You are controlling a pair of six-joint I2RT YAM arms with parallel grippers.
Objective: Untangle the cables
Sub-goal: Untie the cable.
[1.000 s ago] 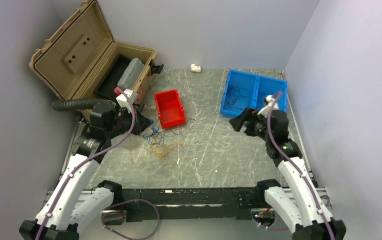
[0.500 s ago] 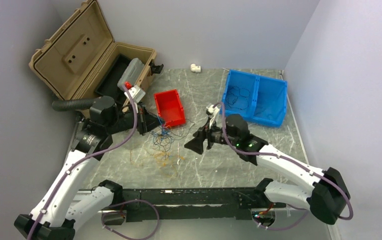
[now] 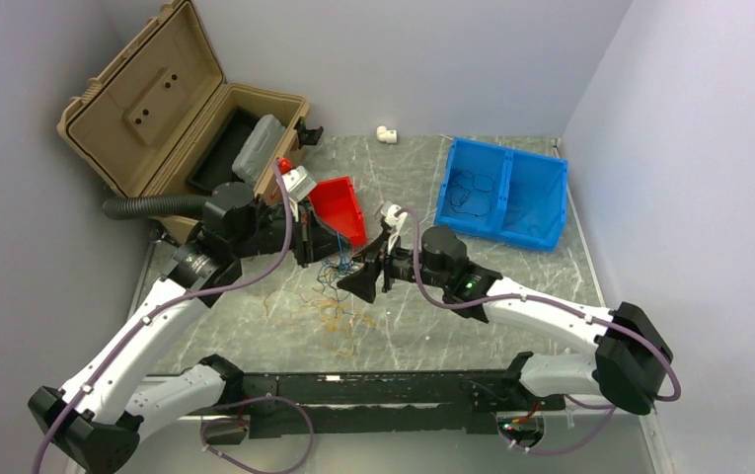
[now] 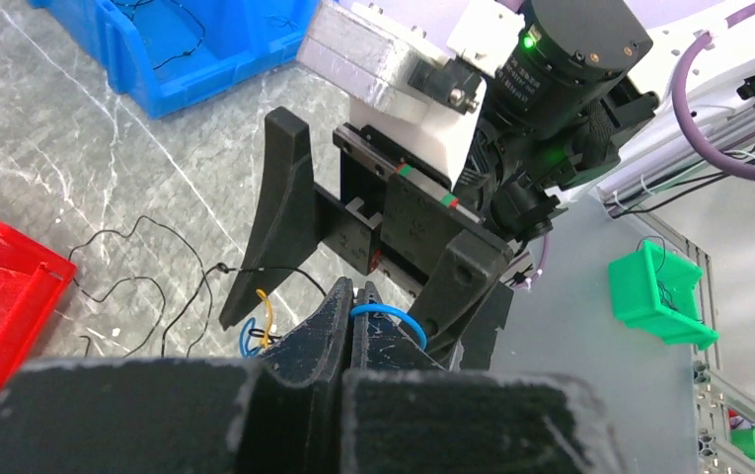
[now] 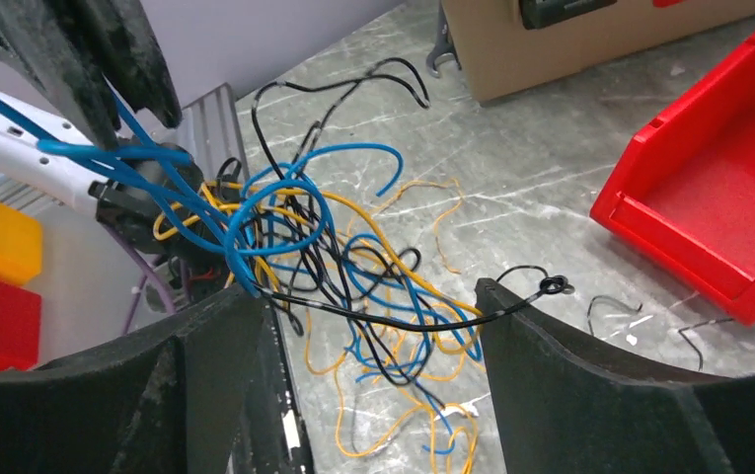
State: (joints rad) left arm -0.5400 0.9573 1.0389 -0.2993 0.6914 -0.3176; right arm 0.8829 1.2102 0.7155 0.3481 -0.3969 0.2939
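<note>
The cables (image 3: 329, 301) are a tangle of thin blue, orange-yellow and dark strands on the grey table, partly lifted. My left gripper (image 3: 324, 257) is shut on a blue cable (image 4: 393, 318) from the tangle, which loops out beside its tips (image 4: 353, 289). In the right wrist view the blue strands run up from the tangle (image 5: 334, 247) to the left gripper's fingers (image 5: 107, 69). My right gripper (image 3: 368, 265) faces it, open, with the tangle in front of its jaws (image 5: 365, 296). A dark strand (image 5: 403, 321) lies across both fingertips.
A red bin (image 3: 341, 205) stands just behind the grippers. A blue two-part bin (image 3: 503, 222) at the back right holds dark cables (image 3: 472, 188). An open tan case (image 3: 156, 99) and a black ribbed hose (image 3: 146, 205) are at the back left. A white fitting (image 3: 386, 133) lies by the far wall.
My right arm swung from the blue bin leftward to the tangle, jaws open. My left gripper moved right, lifting strands while staying shut.
</note>
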